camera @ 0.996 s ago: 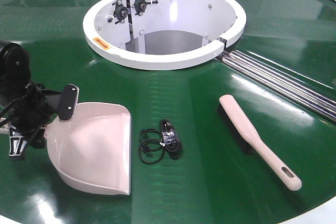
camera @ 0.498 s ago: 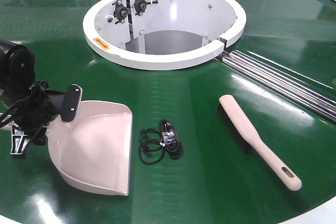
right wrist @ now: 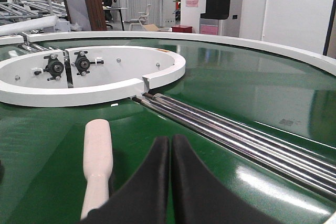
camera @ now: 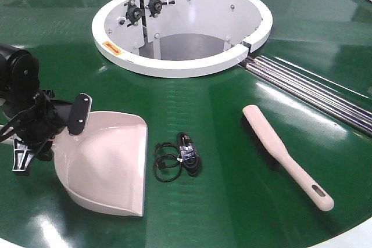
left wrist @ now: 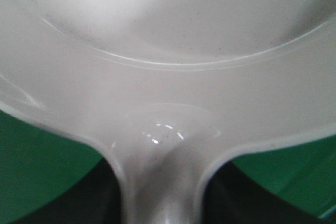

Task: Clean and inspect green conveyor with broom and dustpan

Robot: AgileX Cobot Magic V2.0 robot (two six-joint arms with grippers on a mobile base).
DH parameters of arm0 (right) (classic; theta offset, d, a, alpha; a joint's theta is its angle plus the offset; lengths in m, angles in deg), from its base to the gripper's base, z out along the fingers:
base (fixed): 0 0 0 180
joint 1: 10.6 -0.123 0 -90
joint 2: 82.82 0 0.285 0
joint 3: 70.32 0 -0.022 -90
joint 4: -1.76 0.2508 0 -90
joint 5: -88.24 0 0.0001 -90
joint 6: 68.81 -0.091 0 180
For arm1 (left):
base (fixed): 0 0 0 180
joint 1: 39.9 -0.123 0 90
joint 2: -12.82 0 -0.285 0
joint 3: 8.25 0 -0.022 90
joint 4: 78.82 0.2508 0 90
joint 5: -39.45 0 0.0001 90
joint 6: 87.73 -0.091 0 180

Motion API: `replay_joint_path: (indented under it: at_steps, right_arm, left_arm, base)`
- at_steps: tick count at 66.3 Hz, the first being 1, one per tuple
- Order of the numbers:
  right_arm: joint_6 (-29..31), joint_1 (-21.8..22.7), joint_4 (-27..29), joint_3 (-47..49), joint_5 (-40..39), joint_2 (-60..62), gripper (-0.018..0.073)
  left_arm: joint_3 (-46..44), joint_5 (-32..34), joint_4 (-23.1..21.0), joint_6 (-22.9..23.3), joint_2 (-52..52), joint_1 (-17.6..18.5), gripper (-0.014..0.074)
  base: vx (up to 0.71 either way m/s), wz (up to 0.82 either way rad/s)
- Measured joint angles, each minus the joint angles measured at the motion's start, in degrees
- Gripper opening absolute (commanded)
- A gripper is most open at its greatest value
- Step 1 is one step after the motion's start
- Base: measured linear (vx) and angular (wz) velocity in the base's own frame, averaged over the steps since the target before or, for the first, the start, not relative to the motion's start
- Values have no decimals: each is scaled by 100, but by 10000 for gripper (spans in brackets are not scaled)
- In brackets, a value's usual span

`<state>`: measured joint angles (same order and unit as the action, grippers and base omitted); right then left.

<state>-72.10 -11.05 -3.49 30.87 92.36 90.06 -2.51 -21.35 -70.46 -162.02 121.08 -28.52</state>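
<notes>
The left gripper's (camera: 72, 121) dark fingers (left wrist: 97, 203) are clenched on either side of the narrow neck where the handle meets the scoop of the wide pale pink plastic dustpan (camera: 107, 166). The pan sits low on the glossy dark-green conveyor (camera: 232, 143), on the near left of the white ring-shaped central opening (camera: 174, 68), with its open lip facing toward the middle of the belt. Whether the lip touches the belt cannot be told.

The right gripper's (right wrist: 170, 141) black fingers are pressed together on nothing. They are held well above the belt near the slim pale pink plastic broom (right wrist: 97, 166), which lies flat and untouched on the near right of the ring, its slotted handle end pointing away from the ring.

Between pan and broom, straight out from the ring's near edge, lies a small black coiled cable (camera: 179, 155), close to the dustpan lip and farther from the broom. Silver metal rollers (camera: 308, 91) run outward from the ring's right side.

The step in hand appears to be placing the dustpan beside the debris. The next move likely calls for the right fingers to part, settle over the broom handle and close on it, then brush the cable toward the waiting pan while the left arm keeps the lip down on the surface.
</notes>
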Motion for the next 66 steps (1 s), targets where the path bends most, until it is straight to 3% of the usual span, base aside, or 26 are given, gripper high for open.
replay_joint_path:
  at_steps: [66]
  right_arm:
    - [0, 0, 0, 0, 0, 0, -9]
  left_arm:
    - [0, 0, -5, 0, 0, 0, -6]
  base:
    - [0, 0]
